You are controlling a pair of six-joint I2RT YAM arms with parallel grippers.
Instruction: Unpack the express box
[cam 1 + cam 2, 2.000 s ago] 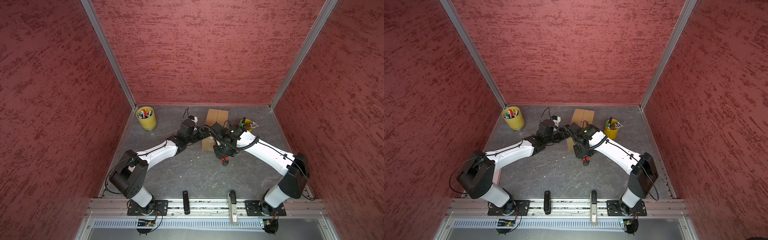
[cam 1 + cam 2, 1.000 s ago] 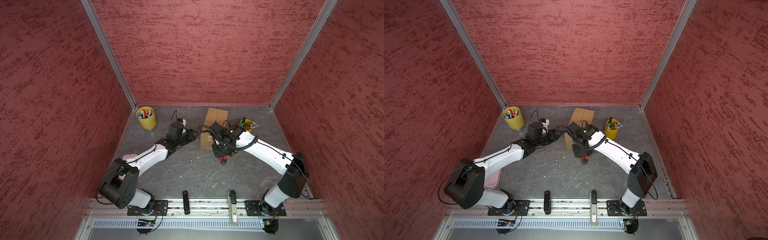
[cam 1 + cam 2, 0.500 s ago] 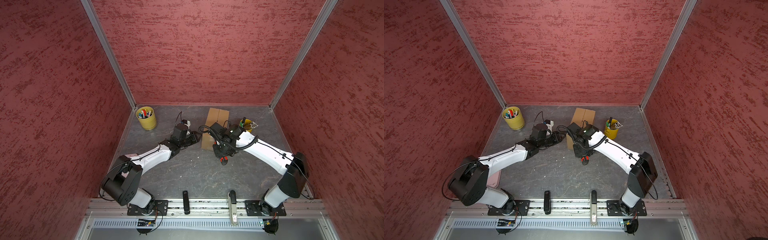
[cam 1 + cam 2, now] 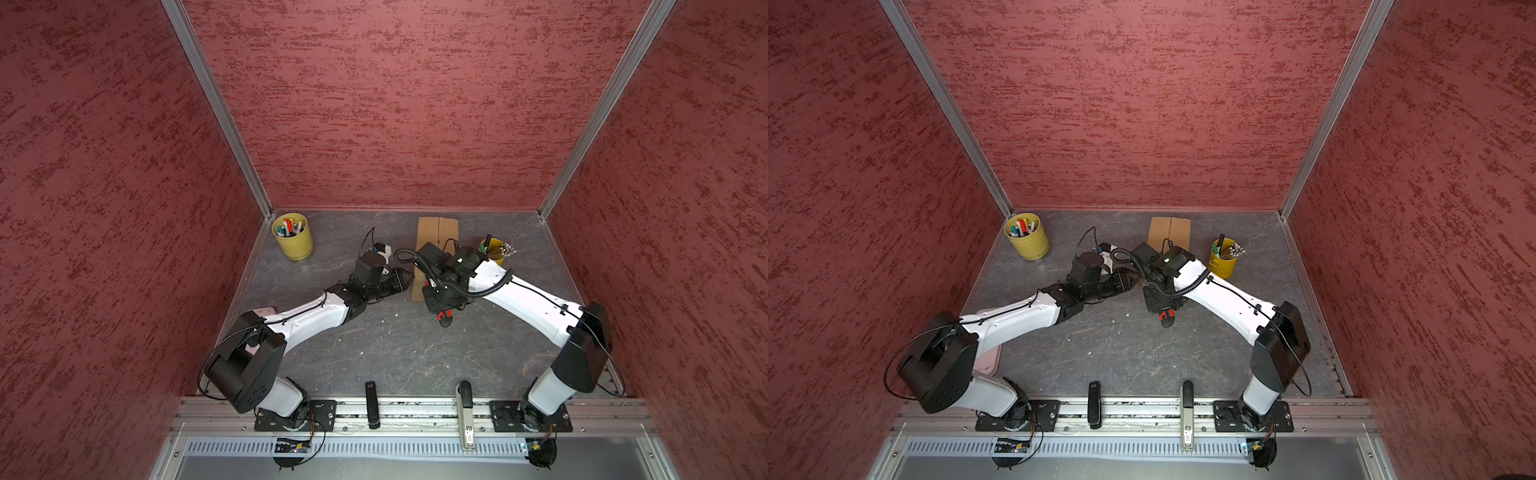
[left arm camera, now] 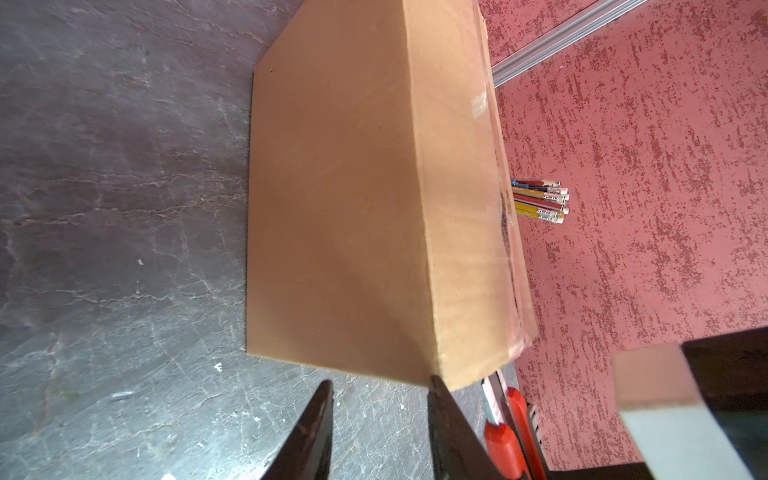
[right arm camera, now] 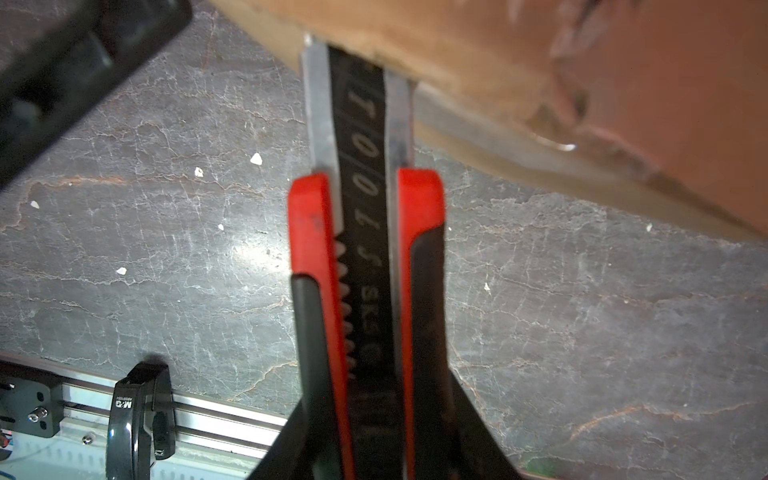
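Observation:
The express box (image 4: 436, 235) (image 4: 1169, 230), a brown carton with its top flaps lying flat, sits at the back middle of the grey floor. My left gripper (image 4: 405, 280) (image 5: 378, 386) is open at the box's (image 5: 353, 187) near left corner. One fingertip (image 5: 440, 395) touches that corner, and nothing is between the fingers. My right gripper (image 4: 439, 303) (image 6: 370, 436) is shut on a red and black utility knife (image 6: 365, 232) (image 4: 445, 319). The knife's blade end is against the box's (image 6: 582, 62) near top edge.
A yellow cup of markers (image 4: 292, 237) stands in the back left corner. A yellow cup of pencils (image 4: 494, 251) stands right of the box, close behind my right arm. A pink tray (image 4: 992, 361) lies under my left arm. Red walls enclose three sides.
My left gripper drew back to the left, then came back to the box's near left corner. The right arm with the knife has hardly moved.

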